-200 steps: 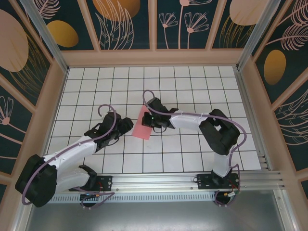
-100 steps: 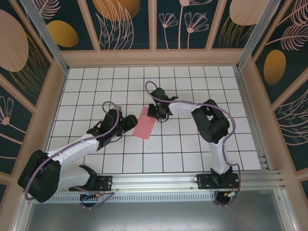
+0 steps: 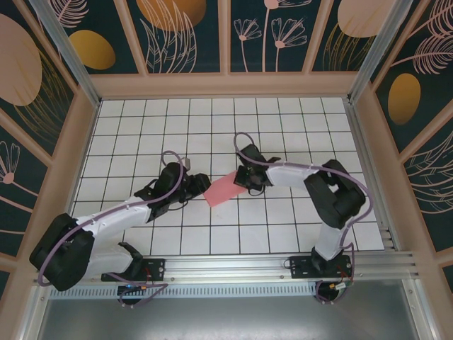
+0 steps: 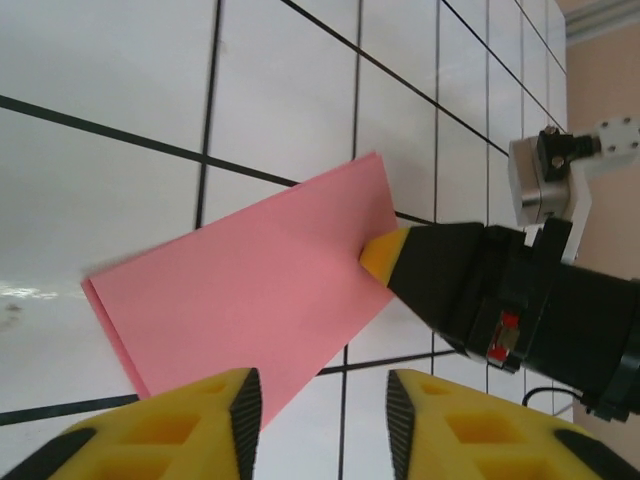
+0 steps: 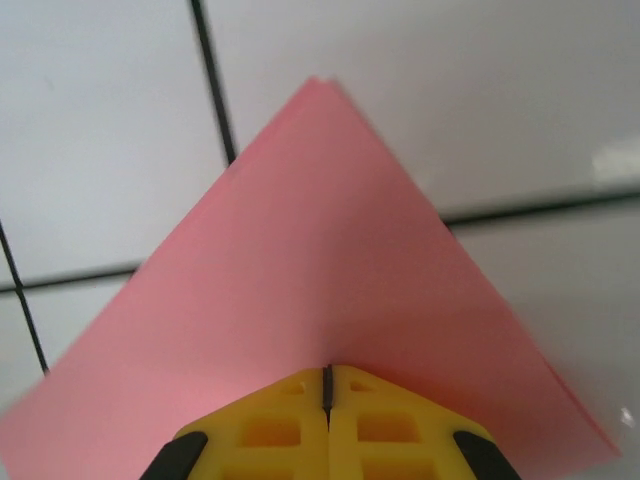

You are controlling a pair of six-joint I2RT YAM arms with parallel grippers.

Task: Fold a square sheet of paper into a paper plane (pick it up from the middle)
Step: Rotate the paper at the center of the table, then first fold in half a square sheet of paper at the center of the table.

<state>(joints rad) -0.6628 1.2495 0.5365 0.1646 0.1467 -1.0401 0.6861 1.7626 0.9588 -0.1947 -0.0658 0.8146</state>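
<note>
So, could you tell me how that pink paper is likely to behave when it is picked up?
Likely very light; the right gripper presses on the pink paper near one edge. Probably floppy, being thin, though its doubled layers may stiffen it slightly.

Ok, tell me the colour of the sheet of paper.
Plain pink-red, no marks. The sheet of paper shows best in the left wrist view.

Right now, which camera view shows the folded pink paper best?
The left wrist view: the pink paper shows almost whole there, with its layered left edge and the right gripper pressing on it near one edge. The top external view shows the paper small, between the arms. The right wrist view cuts off its near corners.
</note>
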